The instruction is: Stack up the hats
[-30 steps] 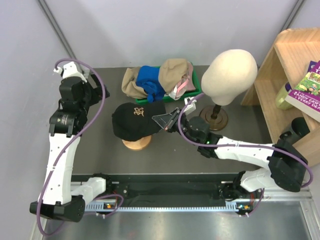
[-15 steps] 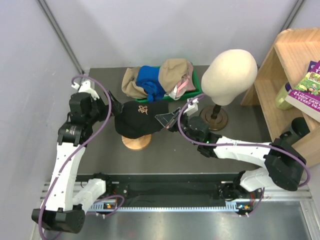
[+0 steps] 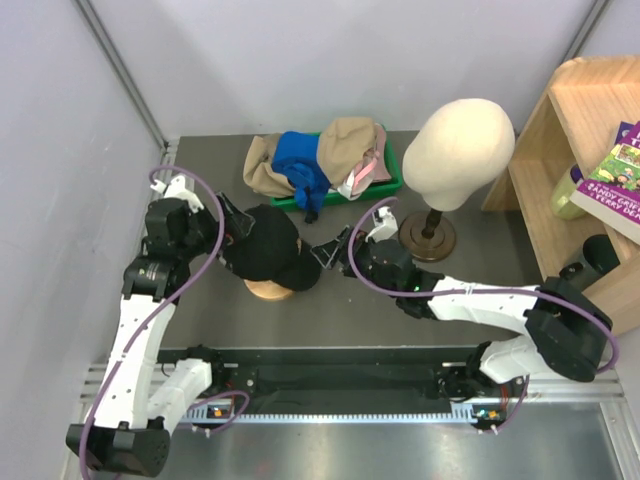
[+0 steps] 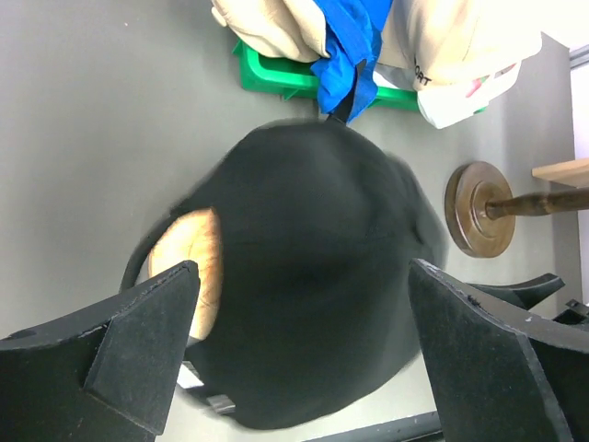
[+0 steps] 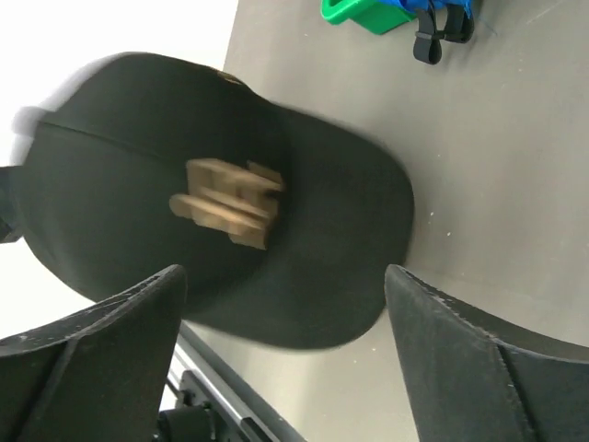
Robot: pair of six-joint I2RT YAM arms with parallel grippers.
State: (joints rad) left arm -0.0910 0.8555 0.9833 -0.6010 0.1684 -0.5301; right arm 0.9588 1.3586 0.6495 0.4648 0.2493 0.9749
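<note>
A black cap (image 3: pixel 268 245) with a tan logo (image 5: pixel 225 201) is dropping over the round wooden stand (image 3: pixel 270 290), brim toward the right arm. My left gripper (image 3: pixel 228 238) is open at the cap's left side; in the left wrist view its fingers (image 4: pixel 138 341) flank the black cap (image 4: pixel 313 276) without touching it. My right gripper (image 3: pixel 328 255) is open just off the brim, and the black cap (image 5: pixel 221 212) is free between and beyond its fingers (image 5: pixel 488 359). More hats, tan (image 3: pixel 265 165), blue (image 3: pixel 298 160), khaki (image 3: pixel 350 140) and pink-white (image 3: pixel 362 175), are piled in the green tray (image 3: pixel 392 172).
A cream mannequin head (image 3: pixel 465 150) on a dark round base (image 3: pixel 428 235) stands right of the tray. A wooden shelf (image 3: pixel 580 130) with books fills the right edge. Grey walls close the left and back. The arms' rail (image 3: pixel 330 385) runs along the near edge.
My right gripper has opened and let go of the black cap's brim; the cap is dropping over the stand. My left arm has moved in to the cap's left side.
</note>
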